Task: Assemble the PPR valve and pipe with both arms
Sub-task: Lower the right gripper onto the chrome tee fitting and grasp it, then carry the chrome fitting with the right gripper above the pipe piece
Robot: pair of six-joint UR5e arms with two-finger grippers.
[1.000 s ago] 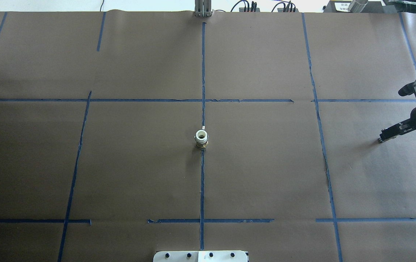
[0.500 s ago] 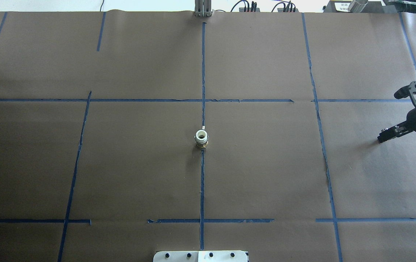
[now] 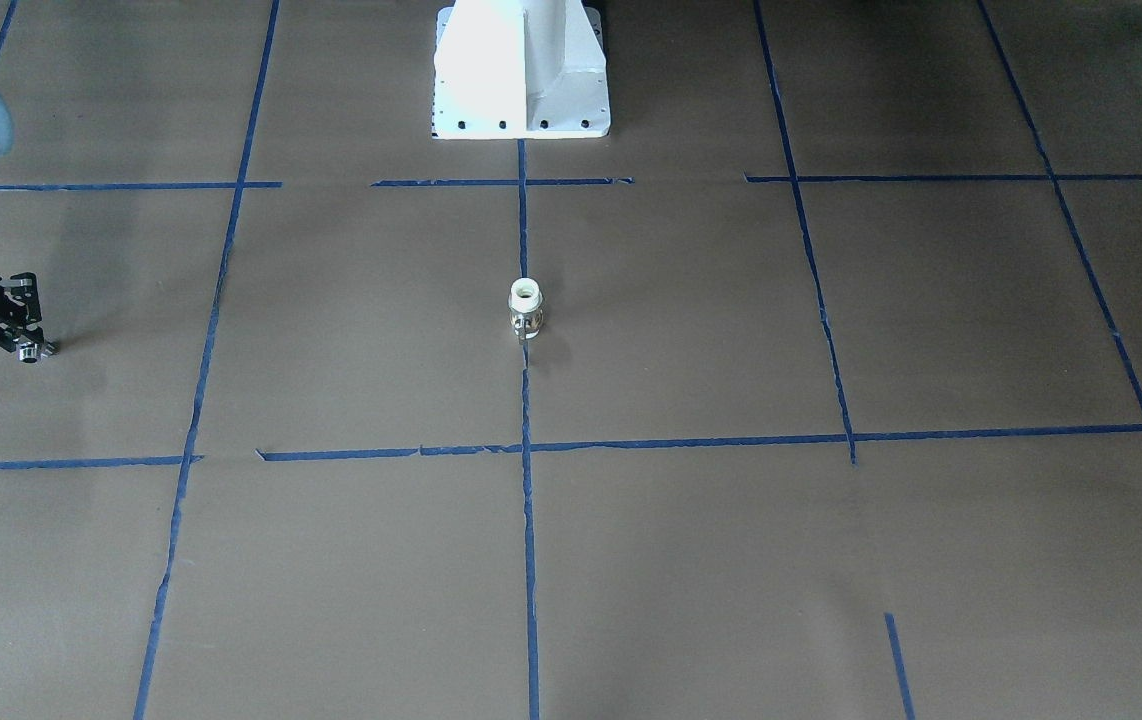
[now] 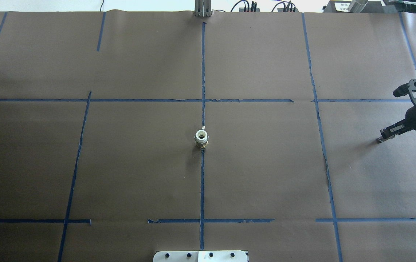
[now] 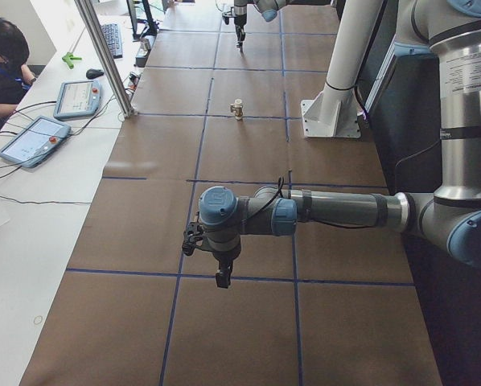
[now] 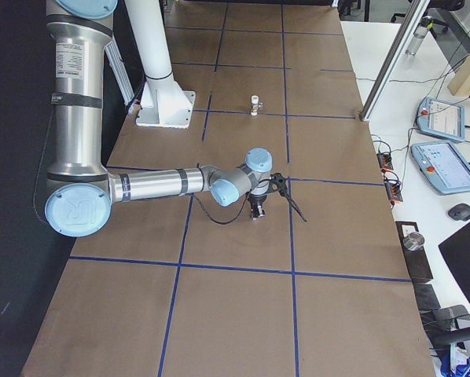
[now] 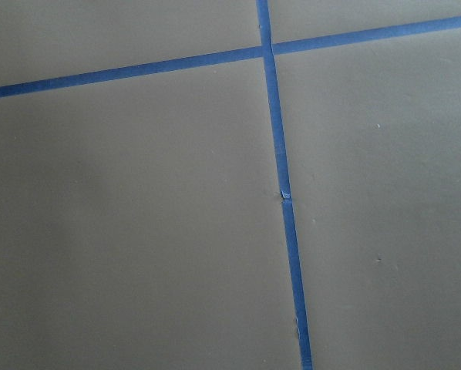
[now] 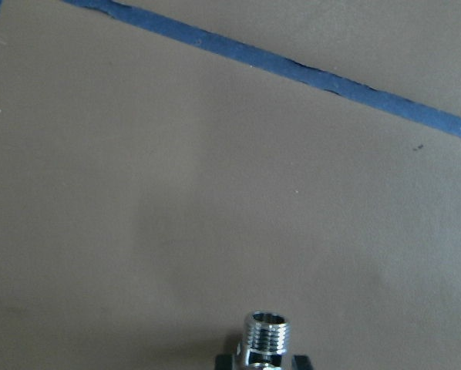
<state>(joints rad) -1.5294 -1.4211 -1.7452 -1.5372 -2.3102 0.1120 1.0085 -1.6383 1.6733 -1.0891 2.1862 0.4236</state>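
Note:
The PPR valve [image 4: 201, 139] stands upright on the blue centre line at mid-table, white end up, and also shows in the front-facing view [image 3: 525, 306]. My right gripper [image 4: 380, 138] hangs low over the table far to the right of it, and shows at the left edge of the front-facing view [image 3: 24, 343]. It is closing on the silver pipe [image 8: 266, 334], whose threaded end sticks out between the fingertips [image 8: 301, 361]. My left gripper [image 5: 223, 276] shows only in the exterior left view, pointing down near the table's left end. I cannot tell whether it is open or shut.
The white pedestal base [image 3: 521, 70] stands at the robot's edge of the table. Blue tape lines [image 4: 203, 72] grid the brown paper. Beyond the far edge are a metal post [image 5: 104, 56], tablets [image 5: 31, 138] and a seated operator [image 5: 3, 56].
My right wrist has turned slightly, with the gripper tip staying almost in place and the fingers now closing on the pipe. The valve has not moved.

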